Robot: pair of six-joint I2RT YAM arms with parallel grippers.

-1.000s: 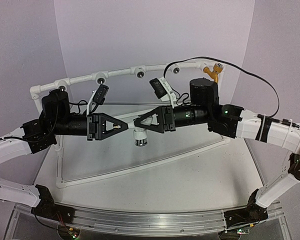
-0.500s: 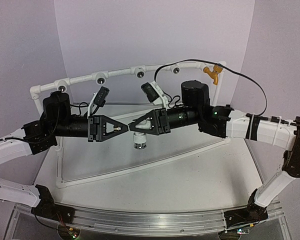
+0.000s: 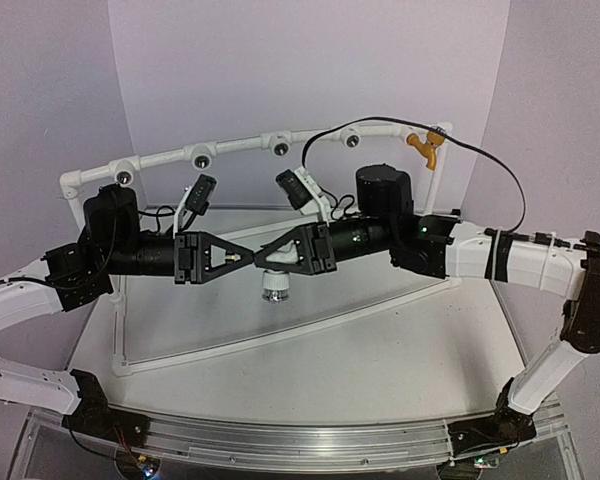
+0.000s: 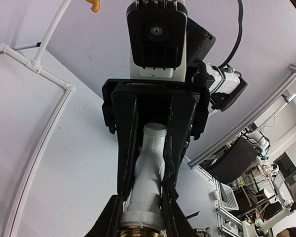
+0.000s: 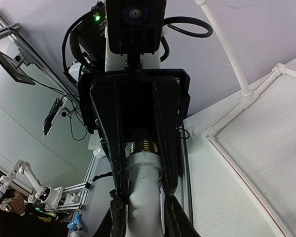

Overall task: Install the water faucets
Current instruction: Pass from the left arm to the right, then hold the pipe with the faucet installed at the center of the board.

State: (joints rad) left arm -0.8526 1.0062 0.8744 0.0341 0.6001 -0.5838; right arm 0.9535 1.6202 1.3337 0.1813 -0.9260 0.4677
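Above the middle of the table, the white water faucet (image 3: 274,280) hangs between both grippers, its metal end pointing down. My left gripper (image 3: 242,256) is shut on it from the left, near the brass thread (image 4: 140,231). From the right, my right gripper (image 3: 265,256) is shut on the faucet's white body (image 5: 145,192). The two pairs of fingers overlap along the faucet (image 4: 150,168). The yellow-orange faucet (image 3: 425,146) sits on the right end of the white pipe frame (image 3: 240,146), far from both grippers.
The pipe frame arcs along the back with round dark sockets (image 3: 201,156) and has a white post (image 3: 438,185) at its right end. Thin white pipes (image 3: 280,335) lie on the table below the arms. A black cable (image 3: 500,160) loops over the right arm.
My right gripper has moved left up to the left gripper and closed on the white faucet. The left arm has barely moved.
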